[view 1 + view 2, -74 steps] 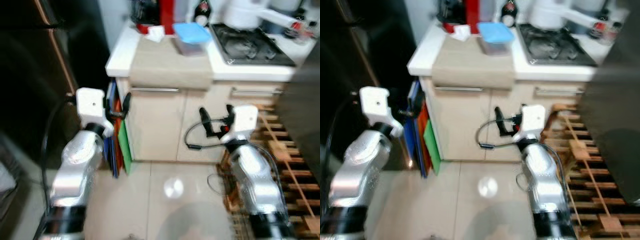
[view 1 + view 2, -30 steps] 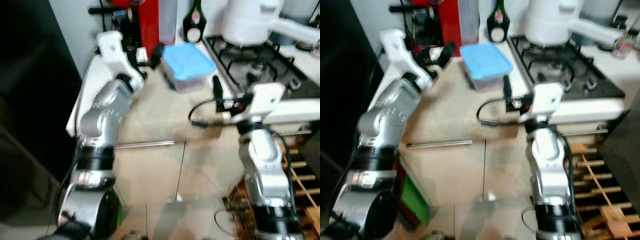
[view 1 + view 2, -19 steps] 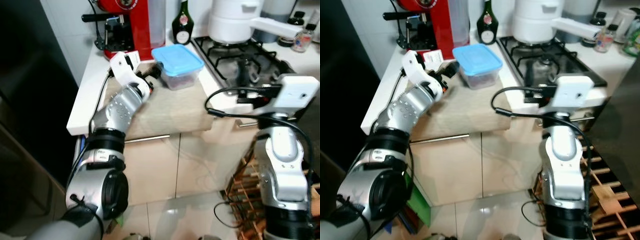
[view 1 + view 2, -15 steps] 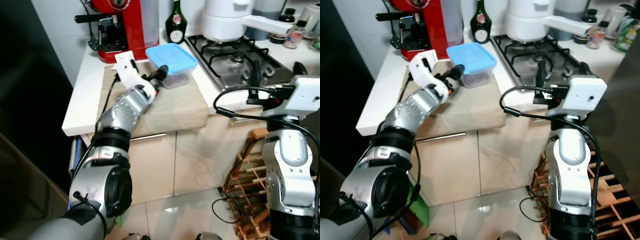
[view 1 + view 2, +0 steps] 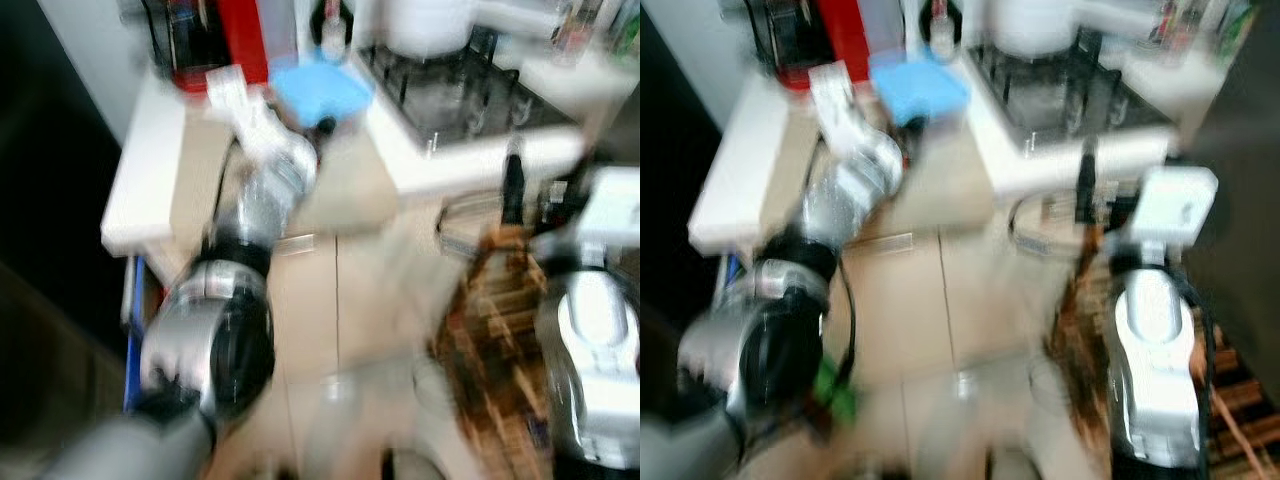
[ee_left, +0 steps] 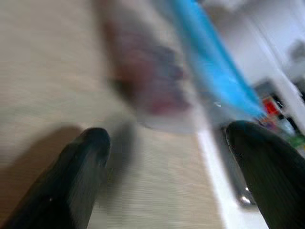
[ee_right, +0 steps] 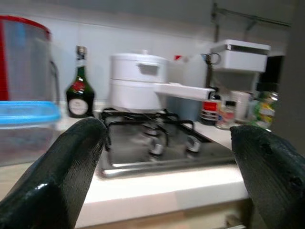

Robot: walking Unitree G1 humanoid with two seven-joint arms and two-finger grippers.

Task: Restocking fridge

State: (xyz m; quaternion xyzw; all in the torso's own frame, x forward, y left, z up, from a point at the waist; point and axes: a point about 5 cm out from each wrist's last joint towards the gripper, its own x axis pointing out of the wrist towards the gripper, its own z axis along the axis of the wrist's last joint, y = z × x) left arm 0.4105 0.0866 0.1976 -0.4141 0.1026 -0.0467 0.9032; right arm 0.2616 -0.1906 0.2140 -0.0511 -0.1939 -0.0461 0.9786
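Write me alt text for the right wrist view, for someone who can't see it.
Between the two spread black fingers of the robot's right claw, a gas stove holds a white pot with a long handle. A dark green bottle stands beside it, and a blue-lidded container sits nearer on the counter.

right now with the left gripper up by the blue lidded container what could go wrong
The head views are badly blurred, so aiming at the blue-lidded container is unreliable. The left gripper is open, its fingers low over the beige mat; a forward push might shove the container rather than straddle it. The dark bottle and white pot stand nearby and could get knocked.
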